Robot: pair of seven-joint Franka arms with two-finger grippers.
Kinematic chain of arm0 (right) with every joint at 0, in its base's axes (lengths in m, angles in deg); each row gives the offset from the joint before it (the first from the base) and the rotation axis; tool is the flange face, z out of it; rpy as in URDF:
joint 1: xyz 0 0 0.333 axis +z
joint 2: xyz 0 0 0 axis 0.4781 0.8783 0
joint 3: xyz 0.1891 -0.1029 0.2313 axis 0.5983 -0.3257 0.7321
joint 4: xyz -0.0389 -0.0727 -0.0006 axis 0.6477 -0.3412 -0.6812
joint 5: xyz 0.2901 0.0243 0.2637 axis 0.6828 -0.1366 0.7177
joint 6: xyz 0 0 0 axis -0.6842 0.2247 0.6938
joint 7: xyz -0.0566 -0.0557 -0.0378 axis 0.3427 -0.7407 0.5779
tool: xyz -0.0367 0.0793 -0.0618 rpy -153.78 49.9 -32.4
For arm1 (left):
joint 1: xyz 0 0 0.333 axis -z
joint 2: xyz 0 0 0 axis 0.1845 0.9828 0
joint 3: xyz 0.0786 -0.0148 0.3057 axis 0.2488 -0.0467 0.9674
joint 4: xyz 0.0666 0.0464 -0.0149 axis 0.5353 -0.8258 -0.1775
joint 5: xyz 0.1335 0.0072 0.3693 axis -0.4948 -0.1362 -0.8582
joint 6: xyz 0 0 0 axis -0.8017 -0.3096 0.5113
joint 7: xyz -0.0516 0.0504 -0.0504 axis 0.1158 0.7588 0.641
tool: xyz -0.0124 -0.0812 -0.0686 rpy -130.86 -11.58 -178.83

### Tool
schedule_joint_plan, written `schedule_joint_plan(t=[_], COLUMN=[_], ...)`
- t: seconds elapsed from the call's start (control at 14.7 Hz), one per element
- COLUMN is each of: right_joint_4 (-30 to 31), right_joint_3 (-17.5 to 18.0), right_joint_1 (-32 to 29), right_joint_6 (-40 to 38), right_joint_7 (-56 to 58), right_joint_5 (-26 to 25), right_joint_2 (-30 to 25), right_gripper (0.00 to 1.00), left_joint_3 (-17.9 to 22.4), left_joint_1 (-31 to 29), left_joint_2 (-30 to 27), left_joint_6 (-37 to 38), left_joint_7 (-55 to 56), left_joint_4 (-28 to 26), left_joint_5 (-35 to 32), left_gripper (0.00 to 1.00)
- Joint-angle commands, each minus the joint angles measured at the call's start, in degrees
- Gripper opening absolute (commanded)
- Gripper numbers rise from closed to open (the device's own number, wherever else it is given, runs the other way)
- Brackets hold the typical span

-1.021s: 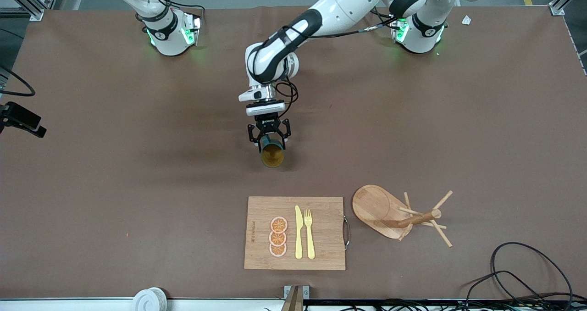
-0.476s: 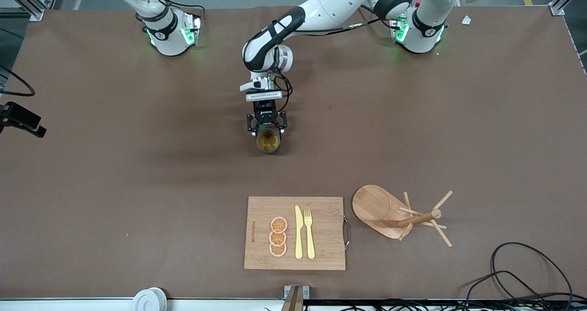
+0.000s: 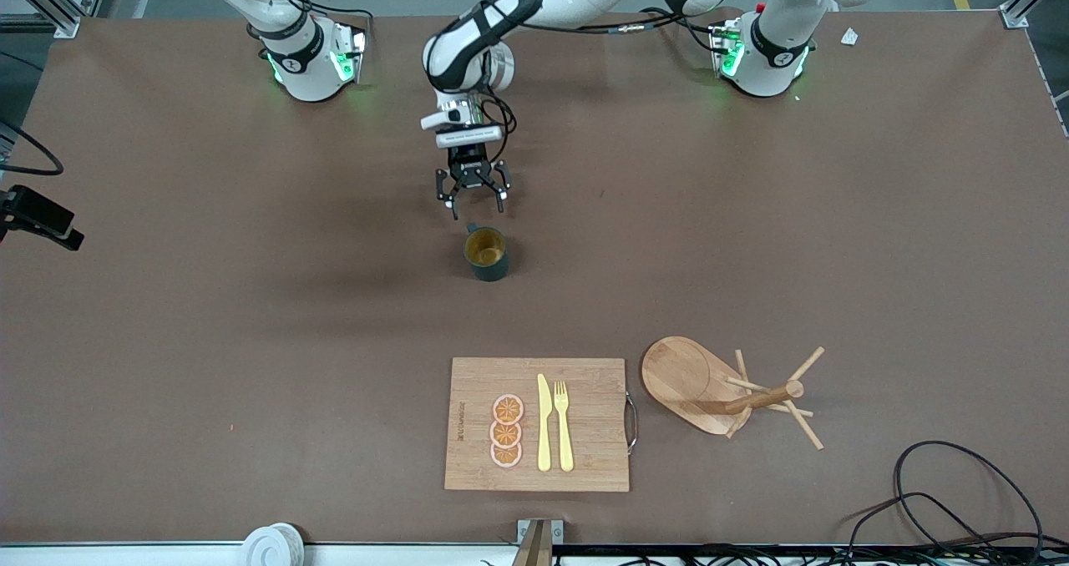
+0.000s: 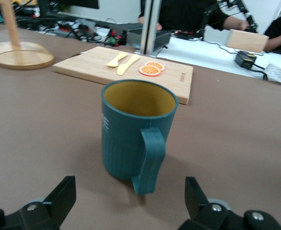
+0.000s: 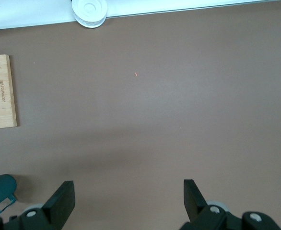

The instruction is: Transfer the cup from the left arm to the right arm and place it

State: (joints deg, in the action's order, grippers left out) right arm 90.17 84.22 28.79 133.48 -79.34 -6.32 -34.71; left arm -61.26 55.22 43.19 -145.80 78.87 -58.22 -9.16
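cup: I see the cup [image 3: 486, 253] upright on the bare table [image 3: 250, 315], mouth up, about mid-table; farther from the front camera than the cutting board [image 3: 536, 424]; nothing touching it

cup handle: in the left wrist view the handle [image 4: 150, 160] points back at the left gripper; long axis of the cup is vertical

left gripper: left gripper [image 3: 471, 203] hangs over the table just beside the cup, toward the robot bases; fingers spread, nothing between them

right gripper: right gripper [image 5: 126, 201] fingers spread, empty, over bare table; cup [image 5: 0, 192] sits at the edge of its wrist view, well off its centreline; this arm waits

key relation: I judge the left gripper the nearer; the right must travel toward mid-table to reach the cup

risk: I reckon a top-down grasp could foul the handle
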Motion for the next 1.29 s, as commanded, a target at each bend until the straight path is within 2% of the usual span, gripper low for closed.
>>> schedule_joint_plan(t=[0.0,0.2,0.34,0.61,0.82,0.95,1.23], right_joint_4=[0.1,0.5,0.3,1.8,2.5,5.1,13.2], right_joint_3=[0.8,0.9,1.1,1.2,1.2,1.2,1.2], right_joint_1=[-1.4,-0.9,0.7,1.9,4.1,6.6,15.5], right_joint_6=[-0.6,-1.9,-1.5,-2.0,2.0,5.3,17.3], right_joint_7=[-0.3,0.1,-0.3,-1.4,-2.2,-5.4,-24.1], right_joint_5=[0.9,1.2,1.2,3.8,3.7,3.9,4.2], right_joint_2=[-0.4,0.5,4.9,10.0,15.0,16.6,17.0], right_gripper=[1.00,1.00,1.00,1.00,1.00,1.00,1.00], left_joint_3=[-3.1,-3.6,-3.1,-3.1,-3.1,-3.1,-3.8], left_joint_1=[-0.8,-1.5,-2.8,-11.5,-21.9,-29.6,-47.0], left_joint_2=[-4.6,-10.3,-14.6,-23.2,-28.2,-30.2,-31.1], left_joint_6=[3.3,3.4,3.4,3.2,3.2,3.0,0.5], left_joint_7=[-0.6,-5.0,-12.8,-28.4,-41.9,-49.7,-59.4], left_joint_4=[-0.7,-0.7,-0.7,-0.7,-0.7,-0.6,-0.6], left_joint_5=[5.1,12.3,18.2,28.3,36.3,40.2,46.1], left_gripper=[1.00,1.00,1.00,1.00,1.00,1.00,1.00])
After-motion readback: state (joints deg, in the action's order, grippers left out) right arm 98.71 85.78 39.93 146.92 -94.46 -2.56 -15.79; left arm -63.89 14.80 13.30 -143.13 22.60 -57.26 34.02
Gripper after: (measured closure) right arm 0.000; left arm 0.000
